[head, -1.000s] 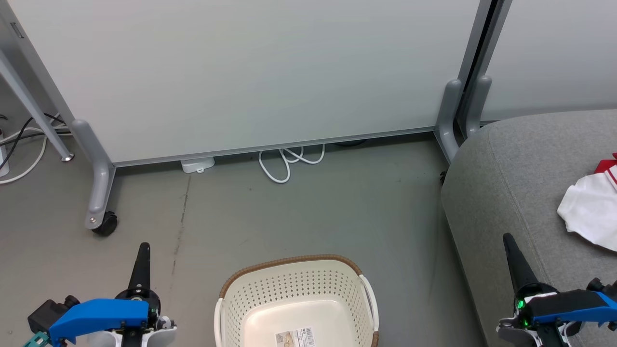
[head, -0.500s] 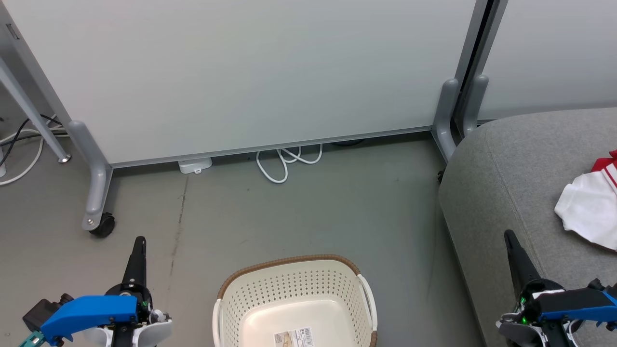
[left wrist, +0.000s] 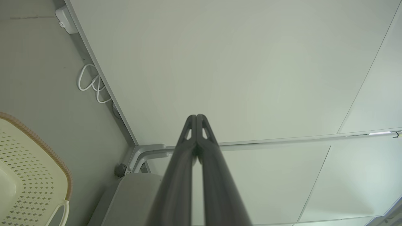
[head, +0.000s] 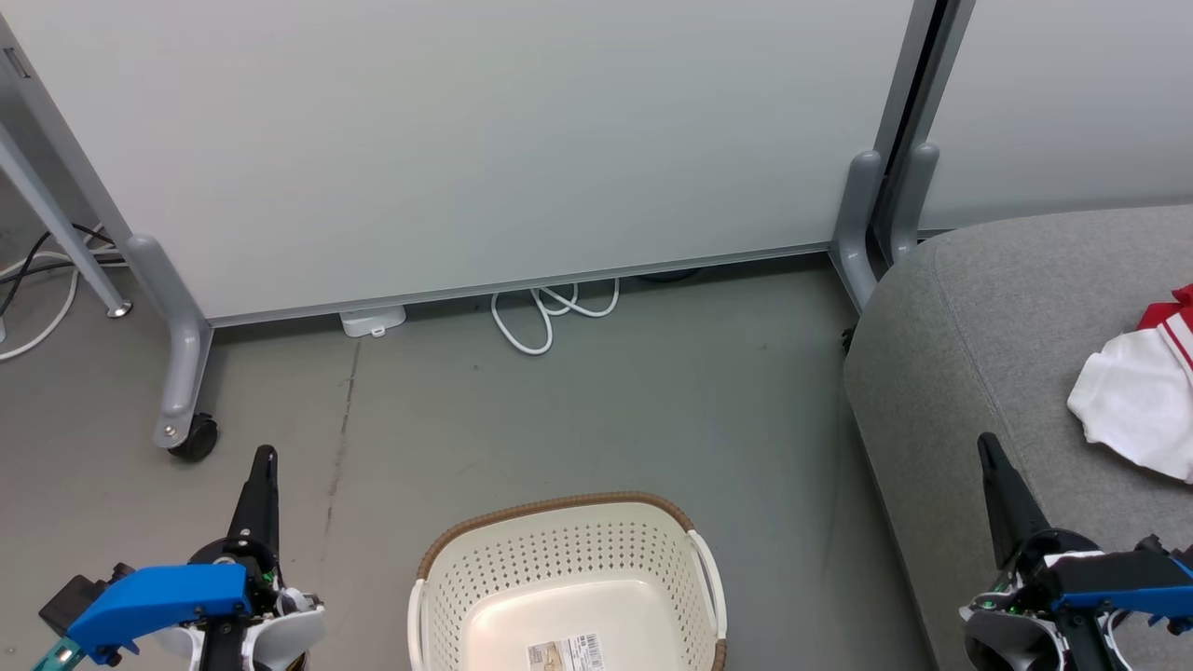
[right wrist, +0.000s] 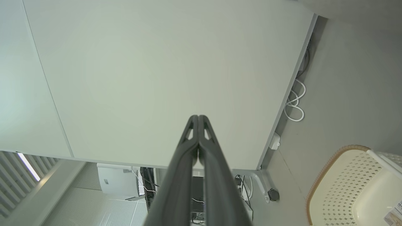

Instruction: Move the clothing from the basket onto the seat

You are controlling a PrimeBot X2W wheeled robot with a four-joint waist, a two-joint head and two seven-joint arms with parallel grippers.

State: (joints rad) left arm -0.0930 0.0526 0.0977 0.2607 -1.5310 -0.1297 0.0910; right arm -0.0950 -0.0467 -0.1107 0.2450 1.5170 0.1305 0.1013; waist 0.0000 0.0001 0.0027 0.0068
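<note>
The cream basket (head: 569, 559) with a brown rim stands on the floor at the bottom middle of the head view, holding just a paper label (head: 565, 652). Its edge also appears as basket (left wrist: 34, 175) and basket (right wrist: 351, 185) in the wrist views. A white and red garment (head: 1137, 391) lies on the grey seat (head: 979, 317) at the right edge. My left gripper (head: 264, 458) is shut at the lower left, left of the basket, with nothing in it. Shut too and holding nothing, my right gripper (head: 984, 444) hovers by the seat's front edge; gripper (left wrist: 196, 116) and gripper (right wrist: 198, 116) show tips pressed together.
A pale partition panel (head: 466, 140) on grey wheeled feet (head: 191, 433) closes off the back. A coiled white cable (head: 545, 312) and a small white box (head: 373, 321) lie at its base. More cables (head: 37, 270) run at the far left. Grey floor (head: 596, 410) lies between basket and panel.
The whole head picture has shifted slightly left and up, so the camera moved. Both grippers sit a little higher in it and stay shut. Basket and garment lie as before.
</note>
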